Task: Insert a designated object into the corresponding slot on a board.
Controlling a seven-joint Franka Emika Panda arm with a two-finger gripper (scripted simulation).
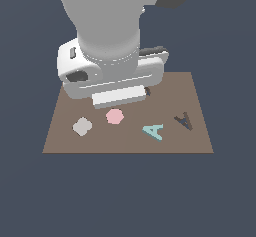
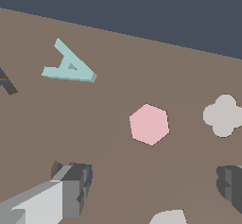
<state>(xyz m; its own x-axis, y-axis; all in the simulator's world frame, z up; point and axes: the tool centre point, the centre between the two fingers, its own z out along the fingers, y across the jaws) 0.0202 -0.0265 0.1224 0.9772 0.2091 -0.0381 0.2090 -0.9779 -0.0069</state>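
The teal letter A (image 1: 153,131) lies flat on the brown board (image 1: 127,143), just beside the A-shaped slot (image 1: 183,121). The gripper (image 2: 151,187) hangs above the board, fingers (image 2: 71,185) spread apart, holding nothing, near the pink hexagon (image 1: 114,116).

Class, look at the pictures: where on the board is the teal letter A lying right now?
In the exterior view, the teal letter A lies flat on the brown board near its front edge, between the pink hexagon on its left and the A-shaped slot on its right.

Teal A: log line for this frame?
teal A loose on board | A slot empty | gripper open, holding nothing
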